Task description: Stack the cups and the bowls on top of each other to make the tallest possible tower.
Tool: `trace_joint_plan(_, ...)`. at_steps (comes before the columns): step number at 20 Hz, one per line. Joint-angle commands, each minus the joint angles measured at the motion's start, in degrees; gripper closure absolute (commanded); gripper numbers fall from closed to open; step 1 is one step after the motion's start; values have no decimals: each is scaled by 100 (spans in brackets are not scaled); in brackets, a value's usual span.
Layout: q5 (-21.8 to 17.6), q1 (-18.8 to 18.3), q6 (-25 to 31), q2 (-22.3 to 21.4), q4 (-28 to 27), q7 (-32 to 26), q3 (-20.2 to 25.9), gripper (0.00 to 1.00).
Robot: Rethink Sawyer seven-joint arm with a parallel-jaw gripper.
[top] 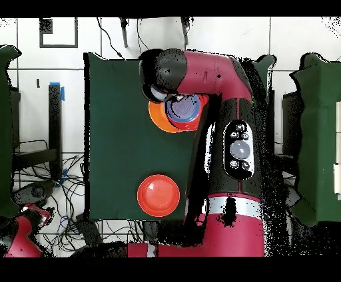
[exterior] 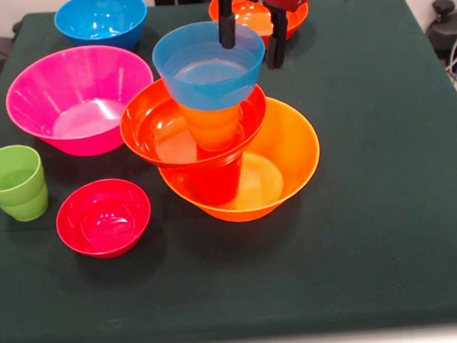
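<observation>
The tower stands near the middle of the table. Its base is the wide orange bowl; a red-orange cup stands upside down inside it, a red-orange bowl rests on that cup, an orange cup stands in that bowl, and a small blue bowl sits on top, tilted a little toward the camera in the front view.

The relation that matters is between the blue bowl and the gripper. The gripper hangs directly over the right rim of the blue bowl. One finger reaches down inside the bowl's mouth, or right at the rim, and the other drops outside, to the right of the bowl. So the rim lies between the fingers, and the bowl's axis runs up and down, in line with the tower. The jaws are spread apart with clear space between them; whether either finger touches the rim I cannot tell. I judge that the gripper holds nothing.

The remaining pieces lie apart from the tower: a pink bowl and a larger blue bowl on the front view's left, a green cup and a small red bowl nearer the camera, and another red-orange bowl behind the gripper. The overhead view shows the arm covering part of the tower.

Any next move near the tower calls for a straight vertical path, as I judge the stack top-heavy.
</observation>
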Motion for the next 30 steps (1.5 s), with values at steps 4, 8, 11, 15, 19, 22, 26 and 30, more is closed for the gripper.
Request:
trace_joint_plan(4, -67, -141, 881, -44, -80, -1079, 629, 0)
trace_joint_plan(8, -269, -175, 1239, 128, -711, -1282, 656, 0)
trace_joint_plan(11, -388, -205, 1555, 355, -1306, -1486, 722, 0)
trace_joint_plan(15, -648, -226, 1796, 829, -2308, -1836, 847, 0)
trace_joint_plan(19, -645, -244, 1899, 1045, -2635, -1893, 898, 0)
trace_joint_plan(22, -677, -247, 2005, 1161, -2913, -1991, 889, 0)
trace_joint_plan(26, -707, -230, 2105, 1338, -3252, -2091, 871, 0)
trace_joint_plan(30, -735, -247, 2273, 1592, -3705, -2302, 902, 0)
